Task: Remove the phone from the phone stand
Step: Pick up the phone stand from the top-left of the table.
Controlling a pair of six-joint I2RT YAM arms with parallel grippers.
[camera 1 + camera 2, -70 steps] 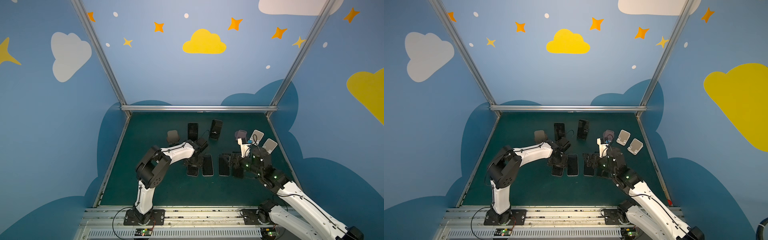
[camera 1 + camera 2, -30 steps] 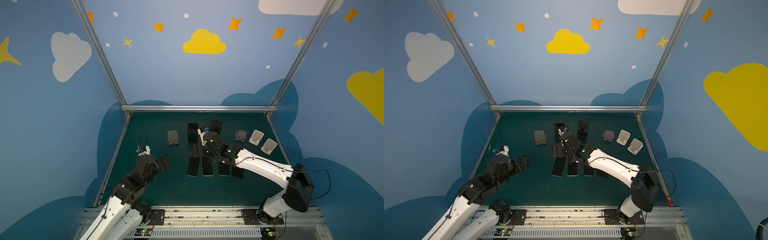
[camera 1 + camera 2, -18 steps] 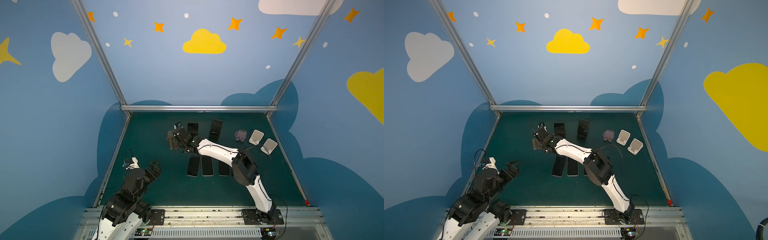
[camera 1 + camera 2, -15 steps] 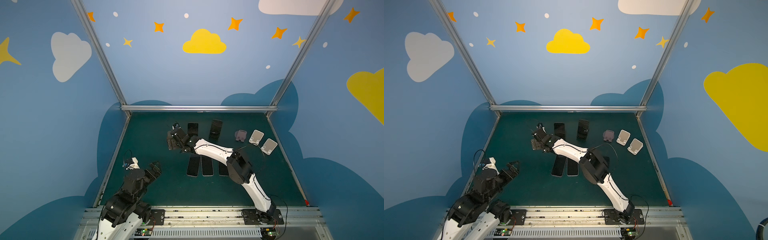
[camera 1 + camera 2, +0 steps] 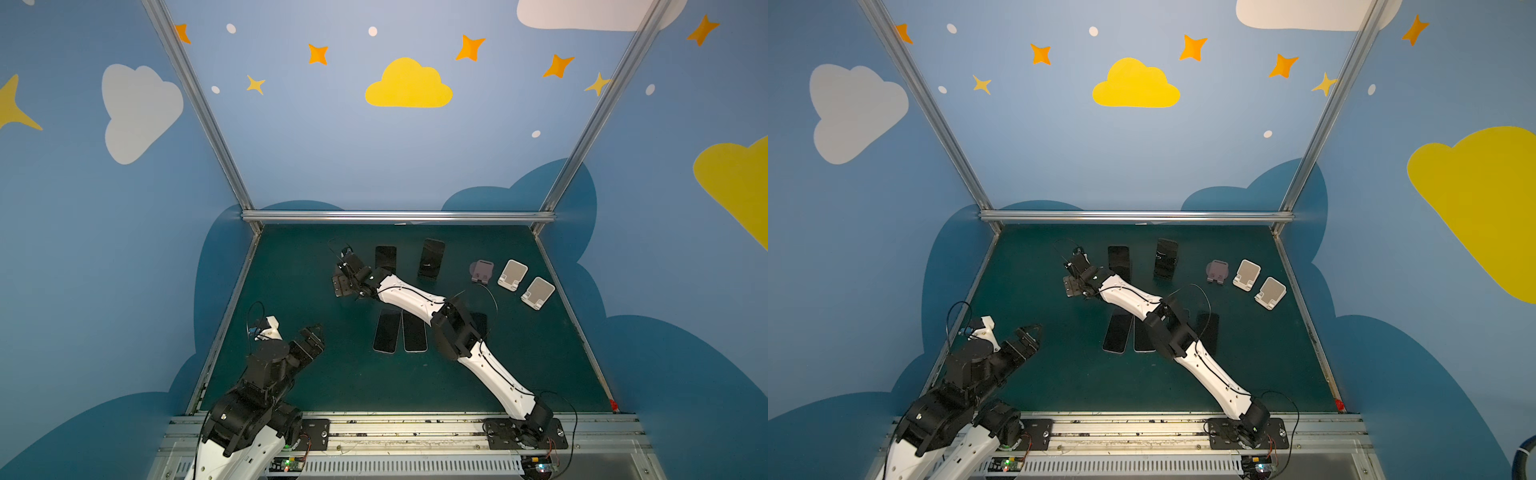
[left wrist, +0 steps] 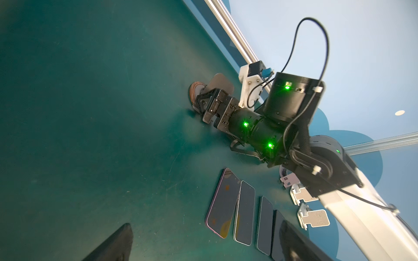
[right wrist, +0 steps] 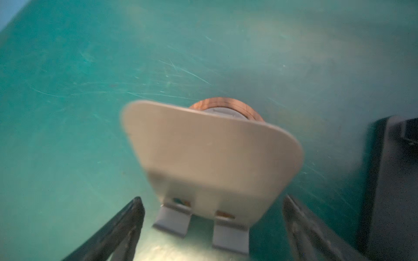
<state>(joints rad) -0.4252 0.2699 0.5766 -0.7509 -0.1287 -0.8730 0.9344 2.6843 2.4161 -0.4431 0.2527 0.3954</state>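
Approach step: right tool (image 7: 212,200) open, straddling empty stand (image 7: 212,153). Left tool (image 5: 313,334) open, parked. Two phones (image 5: 385,257) propped upright nearby. Next: keep right tool at the empty stand, leave propped phones in place.

The green table (image 5: 332,382) carries four flat phones (image 6: 245,212) in a row at centre. Two propped phones (image 5: 385,257) stand at 12 o'clock, a grey stand (image 7: 212,158) at 11. At 2 o'clock sit a purple stand (image 5: 482,271) and two white stands (image 5: 513,274).

Two upright phones (image 5: 431,257) stand behind a row of flat phones (image 5: 386,336); three stands (image 5: 513,273) sit to the right.
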